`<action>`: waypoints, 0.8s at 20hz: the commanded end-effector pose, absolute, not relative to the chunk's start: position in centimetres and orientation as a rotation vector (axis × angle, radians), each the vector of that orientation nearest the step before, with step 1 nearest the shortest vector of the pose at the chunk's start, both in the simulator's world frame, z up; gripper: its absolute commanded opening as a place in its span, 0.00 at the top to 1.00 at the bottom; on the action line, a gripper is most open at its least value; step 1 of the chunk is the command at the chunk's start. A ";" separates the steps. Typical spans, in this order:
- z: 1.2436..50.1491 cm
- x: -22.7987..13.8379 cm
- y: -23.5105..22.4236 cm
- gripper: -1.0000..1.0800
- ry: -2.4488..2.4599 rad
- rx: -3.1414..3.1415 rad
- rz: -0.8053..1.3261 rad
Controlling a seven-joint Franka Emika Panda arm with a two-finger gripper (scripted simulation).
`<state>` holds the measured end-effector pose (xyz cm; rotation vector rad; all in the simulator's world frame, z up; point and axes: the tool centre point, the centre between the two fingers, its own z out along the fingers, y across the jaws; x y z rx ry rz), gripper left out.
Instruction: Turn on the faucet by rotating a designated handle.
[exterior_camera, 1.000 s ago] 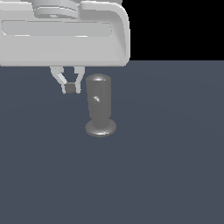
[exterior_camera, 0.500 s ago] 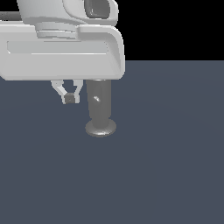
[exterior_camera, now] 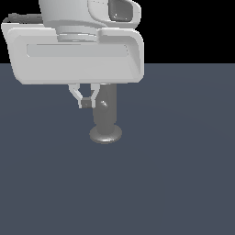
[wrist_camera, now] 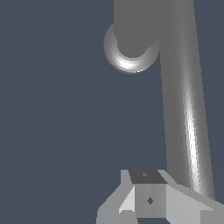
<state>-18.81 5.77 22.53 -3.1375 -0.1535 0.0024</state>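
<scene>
The faucet is a dull grey upright cylinder on a flared round base. Its top is hidden behind my white hand in the exterior view. A small bright spot on its body looks like the handle seen end-on. My gripper hangs just to the exterior view's left of the cylinder, fingers together and empty. In the wrist view the faucet is seen from above. The handle is a long thin rod running close beside my shut gripper. I cannot tell whether they touch.
The faucet stands on a flat dark blue-grey surface. My large white hand body fills the upper part of the exterior view's left half and blocks what is behind it.
My hand has come lower and then moved toward the exterior view's right, bringing the fingers up next to the faucet's cylinder. The faucet has not visibly moved.
</scene>
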 end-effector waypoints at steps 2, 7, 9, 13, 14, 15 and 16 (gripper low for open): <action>22.5 -18.1 3.6 1.00 -0.137 -3.138 0.000; 22.4 -17.5 1.2 1.00 -0.137 -3.138 0.000; 22.4 -17.2 0.2 1.00 -0.137 -3.138 0.000; 22.3 -16.7 -1.7 1.00 -0.137 -3.138 0.000; 22.3 -16.6 -2.2 1.00 -0.137 -3.138 0.000; 22.3 -16.4 -2.6 1.00 -0.137 -3.138 0.000; 22.3 -16.3 -3.1 1.00 -0.138 -3.139 0.000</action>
